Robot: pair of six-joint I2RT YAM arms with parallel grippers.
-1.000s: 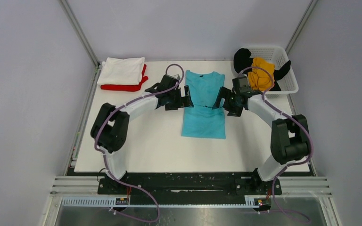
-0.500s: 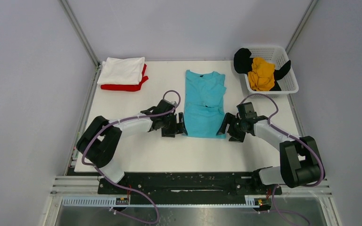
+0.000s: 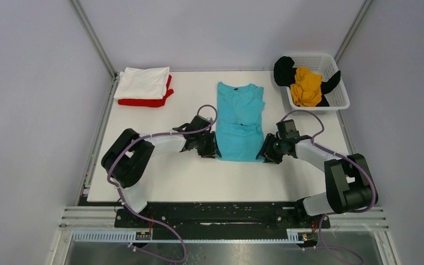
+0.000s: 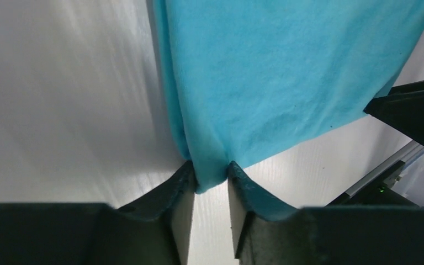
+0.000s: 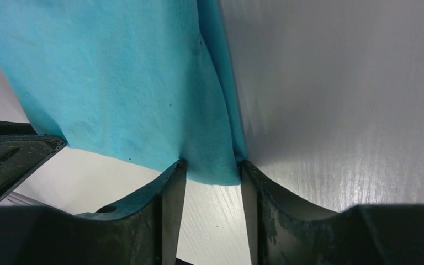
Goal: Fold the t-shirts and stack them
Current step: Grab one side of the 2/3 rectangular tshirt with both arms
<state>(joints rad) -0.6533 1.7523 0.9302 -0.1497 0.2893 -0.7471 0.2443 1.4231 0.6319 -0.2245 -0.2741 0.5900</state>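
My left gripper (image 3: 212, 149) and right gripper (image 3: 265, 154) each pinch a near corner of the turquoise t-shirt (image 3: 238, 124); mesh basket (image 3: 340, 95) far right.

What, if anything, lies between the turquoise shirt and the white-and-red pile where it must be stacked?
Nothing visible. Only bare table separates the turquoise shirt from the pile at the far left corner. The left gripper and right gripper each pinch a near corner of the shirt.
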